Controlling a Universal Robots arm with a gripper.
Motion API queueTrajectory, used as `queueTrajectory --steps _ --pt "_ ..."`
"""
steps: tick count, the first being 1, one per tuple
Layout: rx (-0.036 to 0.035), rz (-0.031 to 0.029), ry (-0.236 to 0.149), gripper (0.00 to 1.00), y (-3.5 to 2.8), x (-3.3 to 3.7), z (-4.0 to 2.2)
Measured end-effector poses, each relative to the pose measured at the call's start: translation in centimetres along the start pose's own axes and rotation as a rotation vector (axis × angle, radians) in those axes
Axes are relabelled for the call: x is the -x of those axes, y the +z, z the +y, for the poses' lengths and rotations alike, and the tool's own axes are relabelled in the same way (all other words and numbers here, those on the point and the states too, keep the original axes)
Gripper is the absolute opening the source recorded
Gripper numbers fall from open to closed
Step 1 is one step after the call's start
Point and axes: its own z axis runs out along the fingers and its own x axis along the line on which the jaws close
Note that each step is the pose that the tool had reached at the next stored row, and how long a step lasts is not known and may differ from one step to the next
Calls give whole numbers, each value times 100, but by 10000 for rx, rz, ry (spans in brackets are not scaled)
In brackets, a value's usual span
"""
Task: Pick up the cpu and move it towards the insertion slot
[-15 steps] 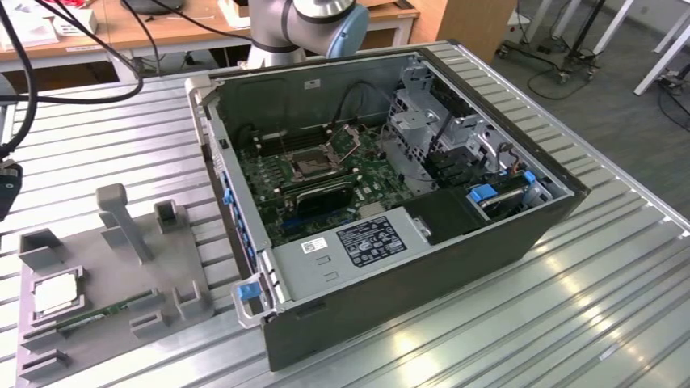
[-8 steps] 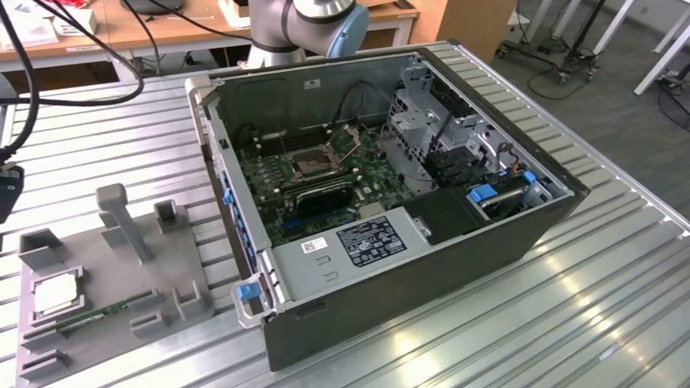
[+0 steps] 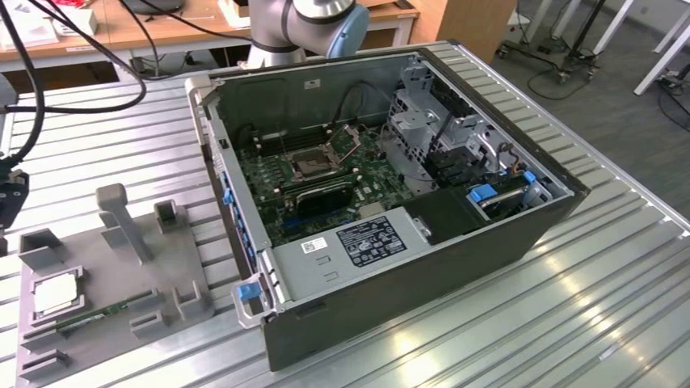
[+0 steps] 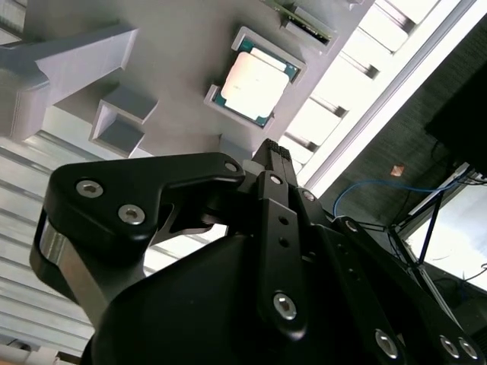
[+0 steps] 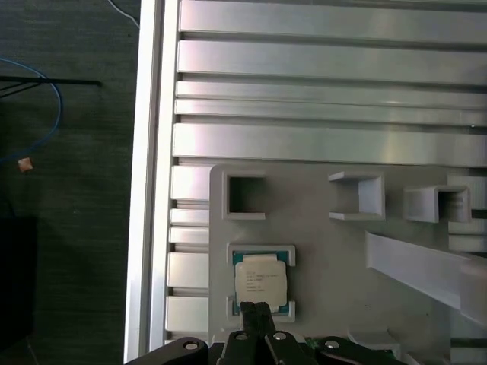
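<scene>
**Cpu seated in holder, gripper shut near it**

Cpu: lies flat with its silver top up in a square pocket of the grey holder, as the first wrist view shows. The pocket is close to the holder's outer edge. The chip has not been lifted.

Gripper: fingers pressed together with nothing between them. In the first wrist view the tips line up with one edge of the cpu. They are above it and do not touch it.

Memory stick: green, lying in a groove of the holder just beside the cpu pocket, in the exterior view.

The holder also carries several square open boxes and a tall post. It rests on the ribbed metal surface, at the exterior view's left.

Case: open, lying on its side mid-surface, just beside the holder.

Slot: silver frame around a dark centre, on the green board inside the case, well apart from the cpu.

Arm: its base stands behind the case.

A dark floor with a blue cable lies past the surface's edge.
</scene>
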Motion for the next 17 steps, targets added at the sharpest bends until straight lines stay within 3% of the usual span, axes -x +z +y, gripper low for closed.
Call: queueTrajectory --steps 5,17 --pt "0 1 0 11 39 4 -2" --pt "0 0 0 11 62 4 -3"
